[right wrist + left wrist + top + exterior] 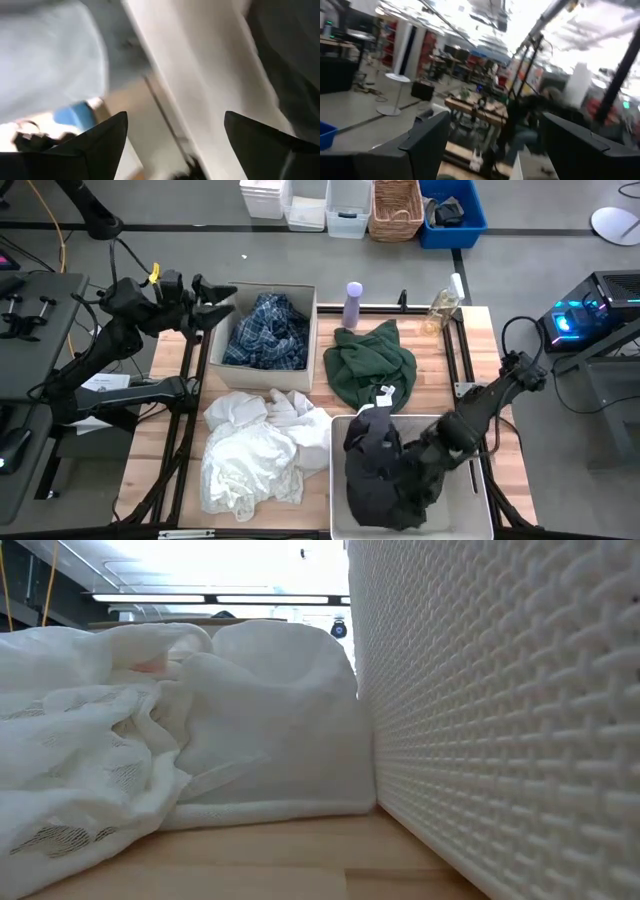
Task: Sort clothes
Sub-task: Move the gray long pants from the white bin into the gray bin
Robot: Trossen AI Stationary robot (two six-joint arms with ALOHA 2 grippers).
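A blue-and-white plaid shirt [265, 330] lies in an open box [312, 330] at the far left. A dark green top [370, 362] lies spread on the table's far middle. Several white pieces [255, 450] are heaped at the near left, and in the low view [200, 720] they lie against the bin. A dark grey top [372, 465] lies in the white bin [340, 425]. My left gripper [222, 302] is open and empty above the box's left rim. My right gripper [425, 468] is open, above the bin and the dark grey top. Its wrist view shows nothing between the fingers [100, 140].
A lavender bottle [353, 304] and a clear bottle [442, 306] stand at the table's far edge. The bin's woven wall [500, 720] fills the right of the low view. Crates and a basket [395, 208] stand on the floor beyond the table.
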